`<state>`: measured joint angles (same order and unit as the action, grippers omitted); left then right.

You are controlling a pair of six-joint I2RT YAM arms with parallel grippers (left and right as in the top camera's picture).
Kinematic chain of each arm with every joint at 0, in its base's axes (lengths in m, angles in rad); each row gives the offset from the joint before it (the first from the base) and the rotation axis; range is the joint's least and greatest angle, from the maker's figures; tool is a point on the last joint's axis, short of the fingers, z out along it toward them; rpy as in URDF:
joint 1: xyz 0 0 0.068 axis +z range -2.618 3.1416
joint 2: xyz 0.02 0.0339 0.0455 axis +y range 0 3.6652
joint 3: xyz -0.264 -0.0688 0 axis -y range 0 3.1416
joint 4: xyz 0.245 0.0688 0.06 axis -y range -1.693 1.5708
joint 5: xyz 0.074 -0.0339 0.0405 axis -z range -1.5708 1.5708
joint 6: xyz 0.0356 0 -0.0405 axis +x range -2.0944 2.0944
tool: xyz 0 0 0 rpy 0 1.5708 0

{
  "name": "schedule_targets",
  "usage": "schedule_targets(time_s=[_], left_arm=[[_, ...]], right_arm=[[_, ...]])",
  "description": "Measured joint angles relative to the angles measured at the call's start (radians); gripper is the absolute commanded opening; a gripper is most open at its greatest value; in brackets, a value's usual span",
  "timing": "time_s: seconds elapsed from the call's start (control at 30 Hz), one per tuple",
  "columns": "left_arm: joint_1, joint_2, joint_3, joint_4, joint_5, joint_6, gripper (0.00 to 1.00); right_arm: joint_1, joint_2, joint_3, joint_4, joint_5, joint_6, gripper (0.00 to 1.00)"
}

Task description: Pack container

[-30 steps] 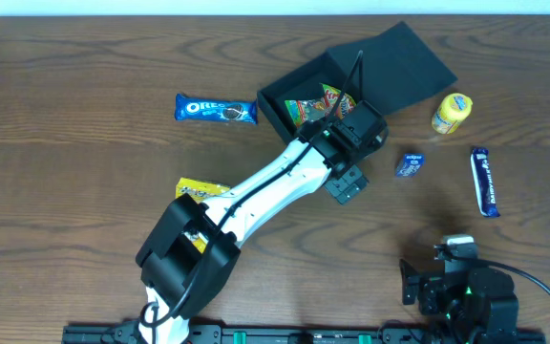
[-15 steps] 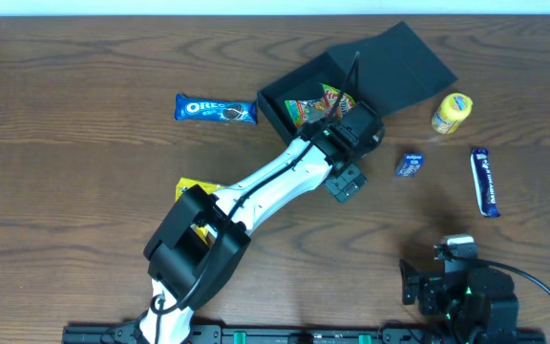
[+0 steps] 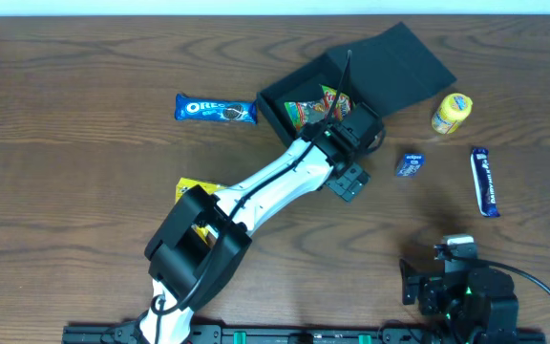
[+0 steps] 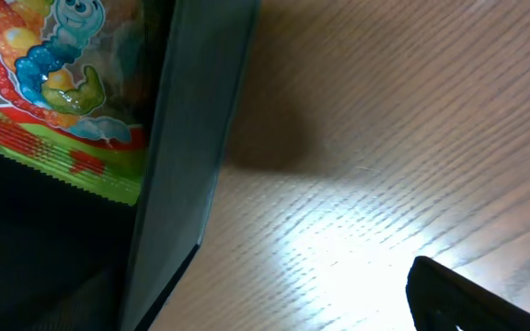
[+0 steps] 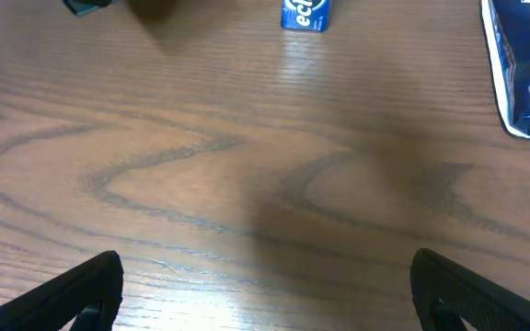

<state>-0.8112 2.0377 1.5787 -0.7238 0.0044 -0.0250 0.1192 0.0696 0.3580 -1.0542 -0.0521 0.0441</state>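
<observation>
The container (image 3: 299, 91) is a dark square box with its flap lid (image 3: 404, 55) thrown open to the back right. A colourful gummy packet (image 3: 315, 105) lies inside it. My left gripper (image 3: 354, 129) hovers open over the box's near right wall. In the left wrist view that wall (image 4: 191, 156) runs between the jaws, with the gummy packet (image 4: 53, 83) on the inside and one finger (image 4: 467, 299) over the table outside. My right gripper (image 5: 265, 294) stands open and empty above bare wood at the table's front right.
An Oreo pack (image 3: 216, 109) lies left of the box. A yellow packet (image 3: 197, 188) is partly under the left arm. Right of the box sit a yellow bottle (image 3: 452, 113), a small blue pack (image 3: 409, 164) and a blue chocolate bar (image 3: 484, 181).
The left arm's elbow and wrist have shifted slightly, edging the gripper a little closer over the box. The right arm has not moved.
</observation>
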Motion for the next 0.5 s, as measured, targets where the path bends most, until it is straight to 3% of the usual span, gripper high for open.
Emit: schedule_targets(time_s=[0.5], left_arm=[[-0.043, 0.000, 0.000, 0.039, 0.184, -0.227, 0.95]], right_arm=[[0.000, 0.000, 0.000, 0.000, 0.000, 0.000, 0.99]])
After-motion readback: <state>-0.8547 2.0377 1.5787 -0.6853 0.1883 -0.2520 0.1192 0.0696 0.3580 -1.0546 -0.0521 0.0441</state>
